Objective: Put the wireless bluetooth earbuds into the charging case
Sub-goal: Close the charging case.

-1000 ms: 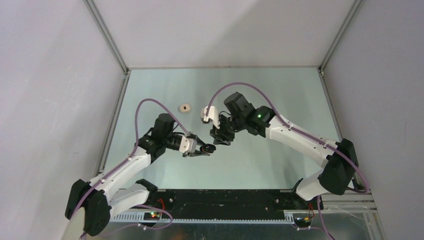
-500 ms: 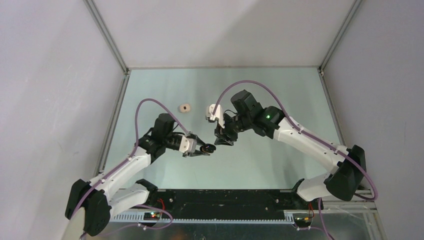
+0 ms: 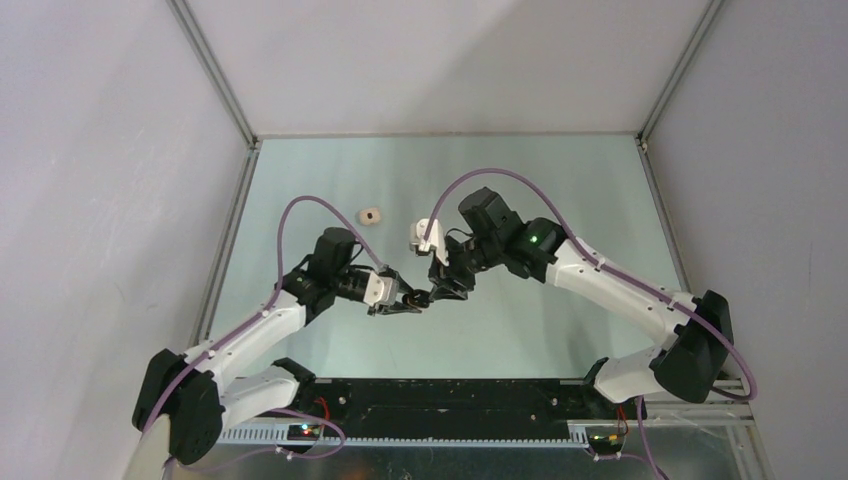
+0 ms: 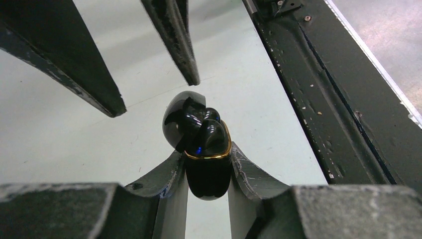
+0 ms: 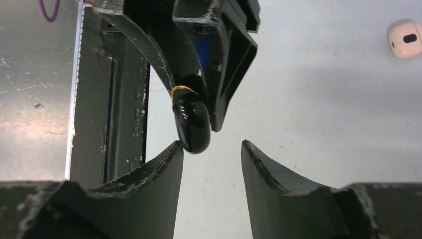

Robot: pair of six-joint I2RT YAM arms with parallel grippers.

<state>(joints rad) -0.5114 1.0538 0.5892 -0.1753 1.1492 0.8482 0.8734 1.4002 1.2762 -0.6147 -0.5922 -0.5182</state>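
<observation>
markings: a thin gold band rings the charging case point(image 4: 206, 172), with a small blue glint on the gloss just above it. Any lettering is too small to read.
lights: and there's a green lamp point(image 3: 533, 238) glowing on the right arm's wrist block.
left arm: it rises from its base at seven o'clock, elbow out toward nine. The forearm lies low and points to three o'clock, over the middle of the table point(image 3: 560, 180).
left gripper point(image 3: 405, 299): clamped tight on the case's black lower body, a finger pressed to each side. The case mouth faces away from the wrist.
case lid point(image 4: 180, 118): flipped open, leaning to ten o'clock of the mouth in the left wrist view.
black earbud point(image 4: 213, 135): a glossy dome sitting in the case mouth, right above the gold band. Its stem is hidden, so how deep it sits I cannot tell.
right arm: it sweeps in from its base at four o'clock, forearm running toward ten. The wrist is bent down so the fingers aim at seven o'clock, straight at the left gripper.
right gripper point(image 3: 443, 290): jaws standing apart with nothing held between them, tips poised just beside the open lid. Whether one finger grazes it I cannot tell.
cream-white piece point(image 3: 371, 214): lying alone on the table at eleven o'clock of the two grippers, well apart from them, with a dark oval on its top. Bud or second case, I cannot tell.
</observation>
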